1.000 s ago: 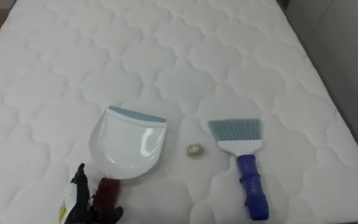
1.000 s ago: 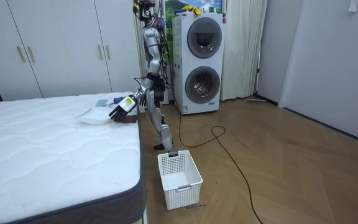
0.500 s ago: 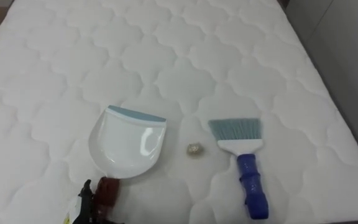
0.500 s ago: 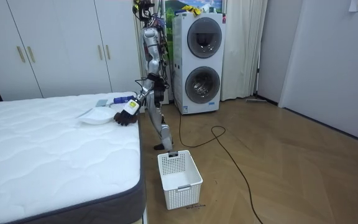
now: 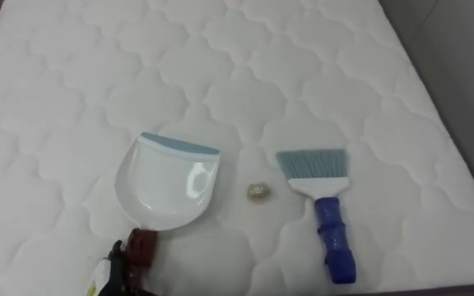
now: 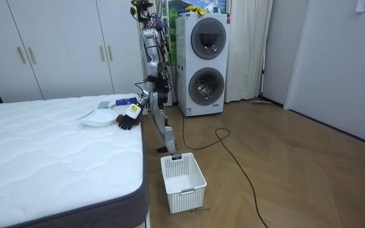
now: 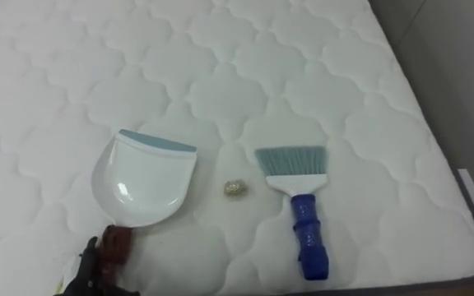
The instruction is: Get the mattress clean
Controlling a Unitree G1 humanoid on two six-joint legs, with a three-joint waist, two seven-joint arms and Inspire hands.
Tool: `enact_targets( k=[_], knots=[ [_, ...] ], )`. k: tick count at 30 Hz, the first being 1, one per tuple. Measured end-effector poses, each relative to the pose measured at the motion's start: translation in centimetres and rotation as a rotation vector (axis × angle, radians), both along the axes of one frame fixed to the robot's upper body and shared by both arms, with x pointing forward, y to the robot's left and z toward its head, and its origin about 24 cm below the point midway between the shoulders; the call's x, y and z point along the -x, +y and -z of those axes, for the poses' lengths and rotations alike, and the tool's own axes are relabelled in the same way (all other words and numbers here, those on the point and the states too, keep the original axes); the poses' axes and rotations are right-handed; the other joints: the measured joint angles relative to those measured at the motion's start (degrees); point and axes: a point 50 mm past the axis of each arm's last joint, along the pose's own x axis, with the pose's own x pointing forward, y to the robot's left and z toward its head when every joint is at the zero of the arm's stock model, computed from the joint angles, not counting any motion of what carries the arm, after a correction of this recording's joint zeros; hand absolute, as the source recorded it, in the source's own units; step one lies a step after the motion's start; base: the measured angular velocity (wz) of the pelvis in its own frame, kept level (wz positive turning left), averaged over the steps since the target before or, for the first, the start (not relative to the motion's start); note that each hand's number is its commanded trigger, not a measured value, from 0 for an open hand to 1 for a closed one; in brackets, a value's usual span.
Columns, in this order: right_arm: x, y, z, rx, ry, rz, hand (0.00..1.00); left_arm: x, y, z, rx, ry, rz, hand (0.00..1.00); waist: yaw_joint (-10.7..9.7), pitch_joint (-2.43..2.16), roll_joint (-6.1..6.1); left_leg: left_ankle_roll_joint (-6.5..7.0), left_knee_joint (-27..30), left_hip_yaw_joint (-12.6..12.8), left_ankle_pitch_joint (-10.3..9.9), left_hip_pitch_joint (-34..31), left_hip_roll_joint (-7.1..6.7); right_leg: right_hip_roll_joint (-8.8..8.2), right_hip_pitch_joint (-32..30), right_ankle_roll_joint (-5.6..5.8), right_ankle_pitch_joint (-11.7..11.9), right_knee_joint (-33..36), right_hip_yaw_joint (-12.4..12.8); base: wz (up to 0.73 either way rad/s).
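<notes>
Bed (image 5: 72, 82): L hand (image 5: 120, 265) at dustpan handle (image 5: 143, 246).

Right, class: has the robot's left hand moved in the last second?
Yes. Against the white dustpan, which stayed put on the bed, the left hand has sunk lower and drifted toward the room view's right.

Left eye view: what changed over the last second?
The left hand came down a little beside the dustpan's handle; whether it grips cannot be told. The dustpan, brush and small scrap between them stayed put on the mattress. The slight overall shift is the camera's.
</notes>
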Motion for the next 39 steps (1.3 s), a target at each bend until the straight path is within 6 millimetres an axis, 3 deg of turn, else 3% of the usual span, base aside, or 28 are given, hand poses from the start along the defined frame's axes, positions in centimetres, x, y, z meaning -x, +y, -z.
enact_targets(
  k=[9,13,19,20,21,22,25,27,30,31,39],
  knots=[
    [-0.5,-0.1,-0.1,0.013,0.001,0.002,0.00,-0.5,0.1,-0.3,-0.011,-0.027,-0.025,0.00,-0.1,0.20,0.05,0.03,0.1,0.1,0.1,-1.7,0.05,0.07,-1.8,-0.05,0.3,-0.1,0.3,-0.02],
    [-1.3,-0.1,-0.2,0.027,-0.005,-0.008,0.00,-2.1,-0.1,-0.8,0.038,-0.076,-0.116,0.00,-0.9,0.82,0.48,0.05,0.8,0.1,0.1,-2.8,0.06,0.00,-2.4,-0.08,0.4,0.0,0.2,0.05],
    [-2.5,0.0,-0.4,0.032,-0.012,-0.038,0.00,-3.4,0.0,-1.4,0.041,-0.119,-0.155,0.00,-1.8,1.28,0.53,0.13,1.0,0.1,1.1,-5.9,0.07,-0.13,-5.7,-0.47,1.0,0.8,-0.1,0.00],
    [-2.6,0.1,-0.4,0.034,-0.013,-0.047,0.00,-3.4,0.0,-1.4,0.038,-0.119,-0.157,0.16,-1.7,1.32,0.53,0.08,1.0,0.1,1.2,-6.0,0.10,-0.11,-5.9,-0.55,1.1,0.8,-0.1,0.00],
    [-2.7,0.1,-0.4,0.035,-0.013,-0.050,0.00,-3.5,0.0,-1.4,0.037,-0.118,-0.157,0.16,-1.8,1.33,0.53,0.06,1.0,0.1,1.2,-6.0,0.11,-0.10,-5.9,-0.58,1.1,0.8,-0.1,0.00],
    [-2.8,0.1,-0.4,0.038,-0.014,-0.056,0.00,-3.7,0.0,-1.4,0.036,-0.118,-0.157,0.55,-1.8,1.37,0.52,0.04,1.0,0.1,1.3,-6.0,0.13,-0.10,-5.9,-0.64,1.2,0.9,-0.2,0.00],
    [-2.9,0.1,-0.4,0.043,-0.015,-0.062,0.00,-4.0,0.1,-1.4,0.028,-0.108,-0.155,0.53,-1.7,1.75,0.62,0.04,1.0,0.1,1.5,-6.2,0.15,-0.09,-6.0,-0.70,1.5,0.8,-0.2,0.00],
    [-3.0,0.1,-0.5,0.043,-0.019,-0.062,0.00,-4.6,0.3,-1.7,0.008,-0.120,-0.174,0.56,-1.6,1.75,0.65,0.08,1.1,0.1,1.8,-7.1,0.15,-0.10,-7.0,-0.78,1.9,0.8,-0.2,0.00],
    [-3.2,0.2,-0.5,0.043,-0.021,-0.063,0.00,-5.3,1.4,-2.2,-0.027,-0.139,-0.206,0.83,-1.6,1.75,0.65,0.08,1.1,0.3,2.2,-8.0,0.16,-0.11,-8.1,-0.91,2.2,1.0,0.0,-0.01],
    [-3.2,0.2,-0.5,0.043,-0.020,-0.063,0.00,-5.3,1.8,-2.3,-0.035,-0.140,-0.209,1.00,-1.6,1.75,0.66,0.08,1.1,0.4,2.2,-8.0,0.18,-0.11,-8.1,-0.94,2.3,1.0,0.0,-0.06],
    [-3.5,0.2,-0.6,0.040,-0.015,-0.059,0.00,-5.9,3.0,-2.7,-0.070,-0.121,-0.216,1.00,-1.6,1.70,0.66,0.37,1.0,1.5,2.4,-8.6,-0.08,-0.45,-9.4,-0.62,2.6,1.7,0.9,-0.06]
  ],
)
